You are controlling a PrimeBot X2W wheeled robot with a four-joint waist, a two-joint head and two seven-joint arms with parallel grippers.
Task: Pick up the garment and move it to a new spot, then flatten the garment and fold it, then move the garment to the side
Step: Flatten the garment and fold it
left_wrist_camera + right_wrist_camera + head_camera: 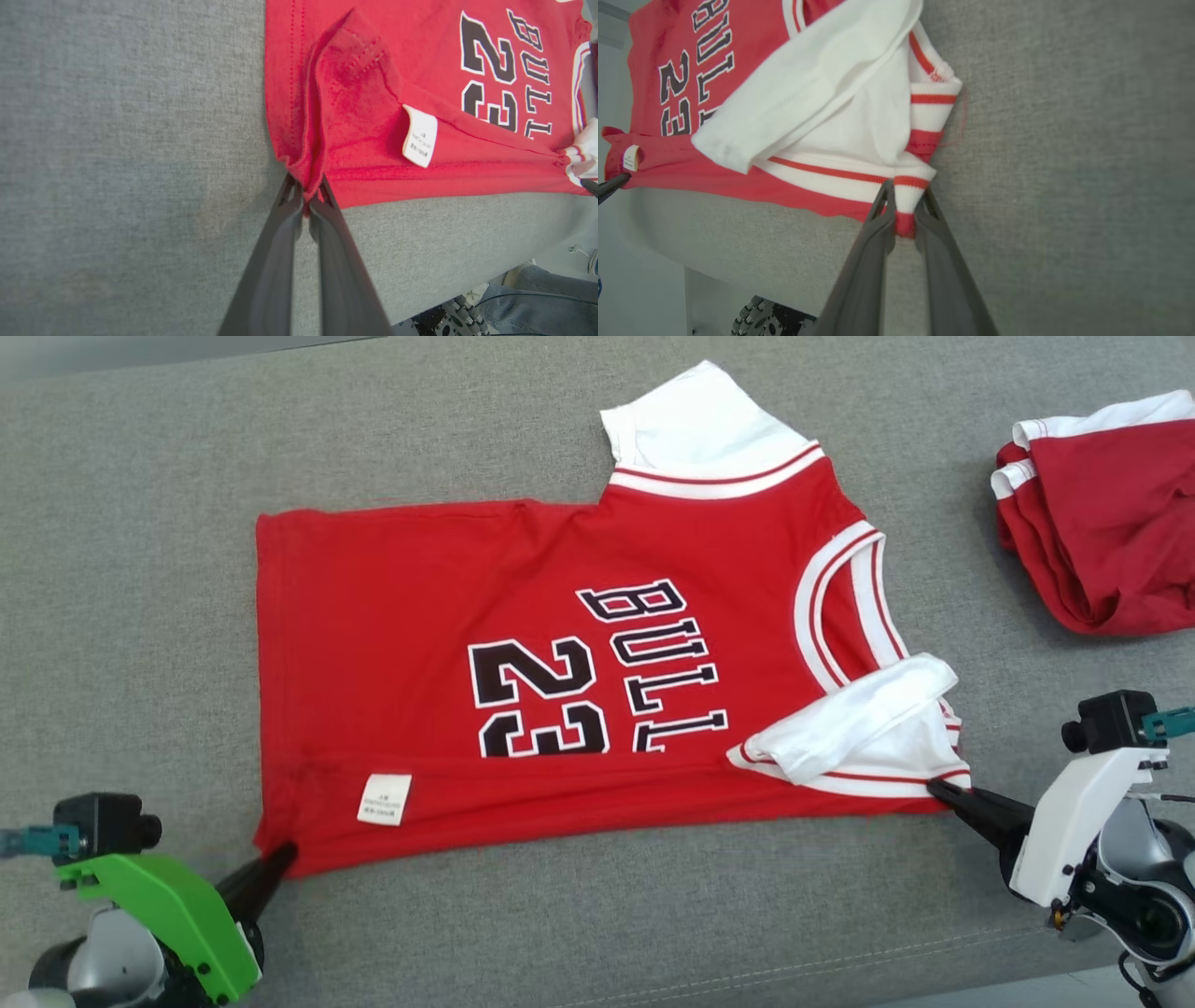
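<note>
The garment [560,663] is a red jersey with white trim and black "BULLS 23" lettering, lying spread across the grey cushion with its near long edge folded over. My left gripper [280,852] is shut on the garment's near left hem corner [306,186], the fabric bunched between the dark fingers. My right gripper [938,791] is shut on the near right corner by the white sleeve [903,210], pinching the red and white striped trim. A white care label [384,799] shows near the left corner.
A second red and white garment [1097,513] lies folded at the far right of the cushion [140,569]. The cushion's front edge [840,971] runs just behind my grippers. A person's denim-clad leg [537,298] shows beyond that edge.
</note>
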